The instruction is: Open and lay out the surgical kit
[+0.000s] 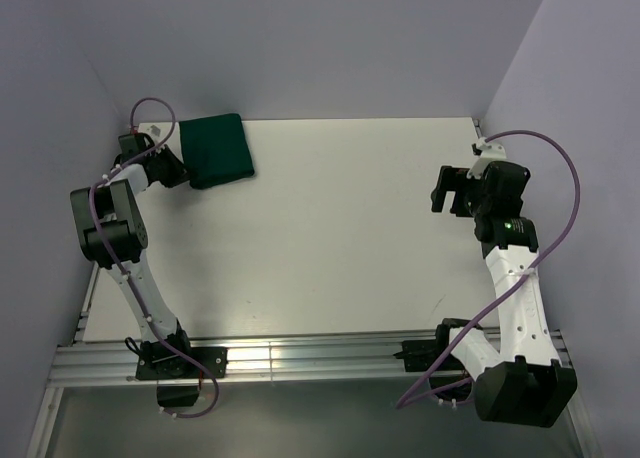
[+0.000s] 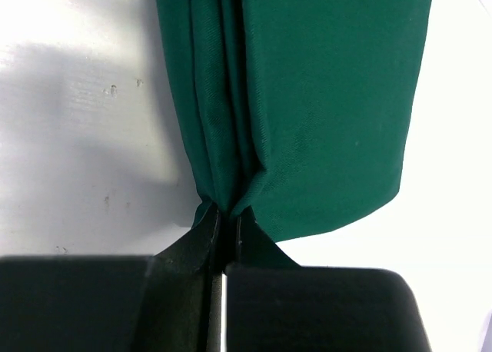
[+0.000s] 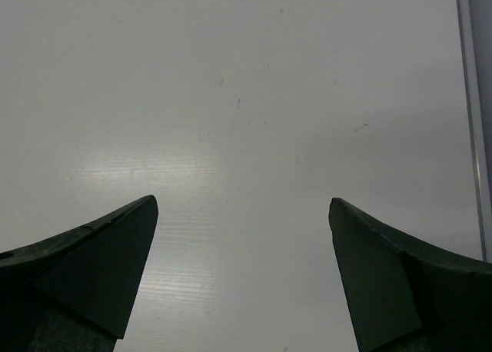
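Note:
The surgical kit (image 1: 217,149) is a folded dark green cloth bundle lying at the far left of the white table; its contents are hidden inside. My left gripper (image 1: 180,164) sits at the bundle's left edge. In the left wrist view the green cloth (image 2: 307,98) fills the upper frame, and my left gripper (image 2: 227,217) is shut on a pinched fold of its near edge. My right gripper (image 1: 440,195) hovers at the right side of the table, far from the kit. In the right wrist view my right gripper (image 3: 244,204) stands wide open over bare table.
Grey walls close in the table (image 1: 350,238) at the back and on both sides. An aluminium rail (image 1: 300,358) runs along the near edge between the arm bases. A table edge strip (image 3: 470,98) shows at the right of the right wrist view.

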